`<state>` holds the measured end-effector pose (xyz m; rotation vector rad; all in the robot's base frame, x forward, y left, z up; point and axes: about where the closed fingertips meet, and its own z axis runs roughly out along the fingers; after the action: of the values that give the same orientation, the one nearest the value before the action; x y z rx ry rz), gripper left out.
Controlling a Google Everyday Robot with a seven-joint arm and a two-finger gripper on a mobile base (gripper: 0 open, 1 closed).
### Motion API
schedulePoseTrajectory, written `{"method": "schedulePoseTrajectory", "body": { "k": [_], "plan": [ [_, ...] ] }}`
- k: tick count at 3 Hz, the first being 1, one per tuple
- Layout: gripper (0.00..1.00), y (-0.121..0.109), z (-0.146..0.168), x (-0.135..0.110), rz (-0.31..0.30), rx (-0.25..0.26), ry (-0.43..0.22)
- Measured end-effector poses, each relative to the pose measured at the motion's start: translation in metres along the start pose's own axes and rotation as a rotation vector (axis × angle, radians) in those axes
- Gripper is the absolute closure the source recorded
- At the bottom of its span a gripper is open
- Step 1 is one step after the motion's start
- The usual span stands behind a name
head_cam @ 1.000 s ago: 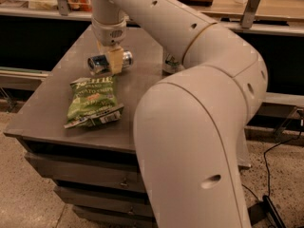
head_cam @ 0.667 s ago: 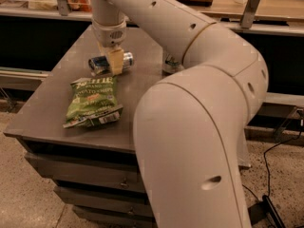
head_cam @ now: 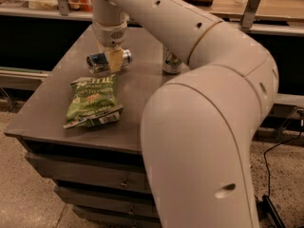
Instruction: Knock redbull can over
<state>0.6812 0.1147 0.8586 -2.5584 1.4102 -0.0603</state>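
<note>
- Green chip bag: flat on the table, front left, near the tool hanging behind it.
- Silver-white can: upright, rear of table, partly hidden.
- Black cable: floor, right.

The grey flat tabletop carries three things; the slim blue-and-silver redbull can lies on its side at about 11 o'clock; a flat green chip bag lies at 8 o'clock; a wider silver-white can stands upright at 1 o'clock; the gripper is at the lying can.
</note>
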Motion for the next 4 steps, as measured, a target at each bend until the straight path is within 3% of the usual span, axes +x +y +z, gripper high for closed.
{"method": "schedulePoseTrajectory", "body": {
  "k": [1, 2, 3, 4],
  "plan": [
    [0.17, 0.001, -0.002, -0.001, -0.010, 0.023, -0.021],
    [0.00, 0.002, -0.005, -0.004, -0.030, 0.049, -0.046],
    [0.00, 0.002, -0.006, -0.004, -0.031, 0.051, -0.049],
    [0.00, -0.005, -0.019, 0.009, 0.154, 0.190, -0.071]
  ]
}}
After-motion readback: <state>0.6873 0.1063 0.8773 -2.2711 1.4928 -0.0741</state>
